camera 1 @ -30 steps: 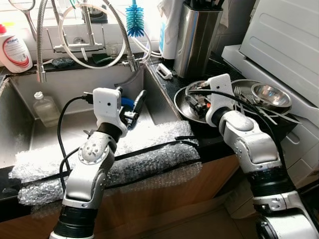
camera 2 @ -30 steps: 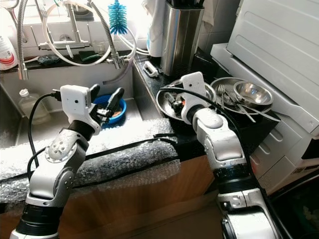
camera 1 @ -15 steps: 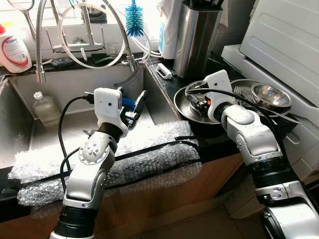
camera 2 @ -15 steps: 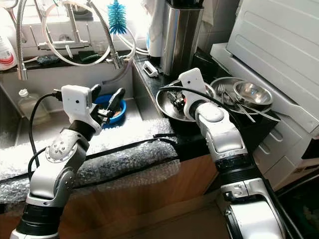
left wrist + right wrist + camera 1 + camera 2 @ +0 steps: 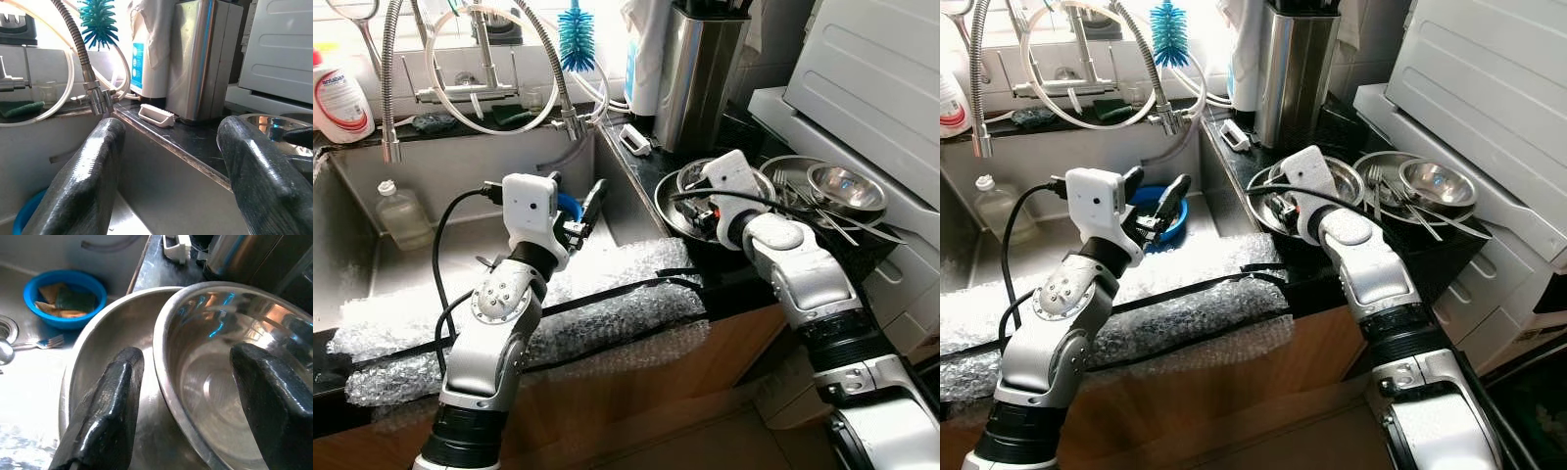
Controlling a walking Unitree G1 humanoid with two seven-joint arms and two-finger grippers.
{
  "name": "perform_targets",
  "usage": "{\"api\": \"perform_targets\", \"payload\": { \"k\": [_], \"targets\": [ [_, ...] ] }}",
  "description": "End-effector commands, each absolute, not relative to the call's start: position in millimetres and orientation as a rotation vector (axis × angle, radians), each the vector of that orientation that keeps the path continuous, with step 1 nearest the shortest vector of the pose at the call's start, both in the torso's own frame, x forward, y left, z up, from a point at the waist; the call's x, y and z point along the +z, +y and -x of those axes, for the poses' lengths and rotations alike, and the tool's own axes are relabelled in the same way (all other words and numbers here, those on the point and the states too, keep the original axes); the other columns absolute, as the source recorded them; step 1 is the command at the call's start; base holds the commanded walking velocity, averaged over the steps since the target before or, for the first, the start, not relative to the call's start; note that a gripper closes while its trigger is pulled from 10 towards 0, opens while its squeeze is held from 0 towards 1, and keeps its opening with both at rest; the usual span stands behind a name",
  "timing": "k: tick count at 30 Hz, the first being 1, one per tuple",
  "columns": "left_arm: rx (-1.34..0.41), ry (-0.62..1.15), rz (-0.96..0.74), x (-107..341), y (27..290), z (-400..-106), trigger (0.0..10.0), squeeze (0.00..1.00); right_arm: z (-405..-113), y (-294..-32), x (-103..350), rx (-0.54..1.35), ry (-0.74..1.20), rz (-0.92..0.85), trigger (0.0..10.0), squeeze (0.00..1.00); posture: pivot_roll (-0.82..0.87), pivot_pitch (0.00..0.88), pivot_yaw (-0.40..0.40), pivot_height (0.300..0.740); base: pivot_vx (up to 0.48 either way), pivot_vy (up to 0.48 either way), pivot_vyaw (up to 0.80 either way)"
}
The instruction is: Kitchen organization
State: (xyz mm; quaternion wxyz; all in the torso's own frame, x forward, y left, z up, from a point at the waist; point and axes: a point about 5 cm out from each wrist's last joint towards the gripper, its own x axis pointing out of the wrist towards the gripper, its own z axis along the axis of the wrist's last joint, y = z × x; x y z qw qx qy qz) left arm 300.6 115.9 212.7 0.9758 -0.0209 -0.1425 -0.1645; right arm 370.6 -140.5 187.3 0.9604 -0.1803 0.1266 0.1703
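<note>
Two nested steel bowls stand on the dark counter right of the sink: an outer bowl [image 5: 98, 357] and an inner bowl [image 5: 215, 382]. My right gripper [image 5: 188, 357] is open and straddles the inner bowl's near rim, one finger in the outer bowl and the other inside the inner bowl; it is low over the bowls [image 5: 700, 211]. My left gripper [image 5: 576, 201] hangs open over the sink with nothing between its fingers. Below it sits a blue bowl [image 5: 29, 289] holding sponges.
Bubble wrap [image 5: 607, 284] covers the sink's front edge. A plastic bottle [image 5: 401, 211] and a fork [image 5: 41, 342] lie in the sink. A steel knife block [image 5: 700, 73] and a blue brush [image 5: 576, 39] stand behind. A round steel plate with a bowl and cutlery [image 5: 842, 186] is at the right.
My right gripper has shifted a little toward the sink and lower over the bowls, uncovering the inner bowl. The left gripper has edged slightly to the right.
</note>
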Motion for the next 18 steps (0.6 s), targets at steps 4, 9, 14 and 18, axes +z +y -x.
{"api": "perform_targets", "payload": {
  "k": [4, 9, 14, 18],
  "targets": [
    [-0.341, -0.297, 0.028, 215.4, 113.7, -299.8, 10.0, 0.00, -372.6, -148.3, 188.0, 0.310, 0.275, 0.459, 10.0, 0.00, -0.09, 0.000, -0.058, 0.740, 0.000, 0.000, 0.00],
    [-0.340, -0.296, 0.028, 215.4, 113.8, -300.2, 10.0, 0.00, -373.3, -151.7, 187.3, 0.293, 0.277, 0.502, 10.0, 0.00, -0.09, 0.000, -0.059, 0.740, 0.000, 0.000, 0.00],
    [-0.336, -0.292, 0.024, 214.7, 114.7, -302.5, 10.0, 0.00, -374.1, -152.4, 188.9, 0.285, 0.265, 0.512, 0.0, 0.00, -0.08, 0.000, -0.057, 0.740, 0.000, 0.000, 0.00],
    [-0.327, -0.296, 0.019, 215.4, 115.8, -303.9, 10.0, 0.00, -374.5, -150.1, 190.4, 0.289, 0.251, 0.507, 0.0, 0.00, -0.08, 0.000, -0.058, 0.740, 0.000, 0.000, 0.00]
  ]
}}
